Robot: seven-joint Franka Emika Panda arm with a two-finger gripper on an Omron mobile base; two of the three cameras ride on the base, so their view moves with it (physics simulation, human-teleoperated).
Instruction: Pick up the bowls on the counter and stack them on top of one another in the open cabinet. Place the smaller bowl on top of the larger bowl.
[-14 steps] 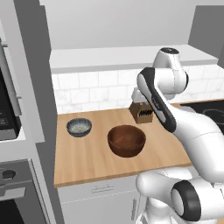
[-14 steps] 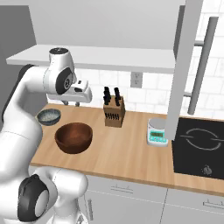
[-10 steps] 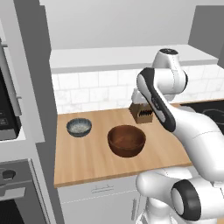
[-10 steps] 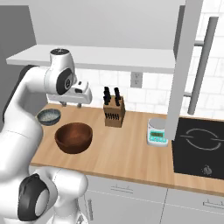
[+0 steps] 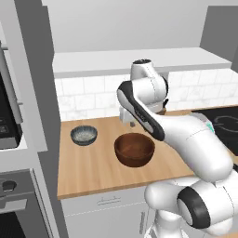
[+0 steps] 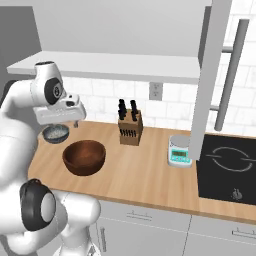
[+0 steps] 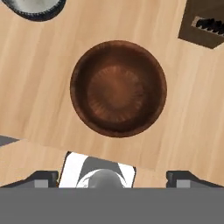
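Since the earlier frame my arm has clearly shifted; the gripper [image 6: 76,121] hangs above the larger bowl [image 5: 134,148], jaws spread and empty. Nothing is stacked yet: the smaller bowl [image 5: 84,135] sits left of it on the counter [image 5: 88,165], both uncollected. I read no writing anywhere.

The larger bowl [image 5: 134,148] is dark reddish-brown with a faint ring-and-ray grain inside, and the smaller bowl [image 5: 84,135] is blue-grey outside with a pale speckled inside. Both sit on the counter [image 5: 93,172], a light wooden butcher-block surface with pale grey drawers below. The knife block [image 6: 130,129] is brown with black handles, the kitchen scale [image 6: 179,151] is white and teal, and the cooktop [image 6: 227,168] is black with 1 pale ring marking.
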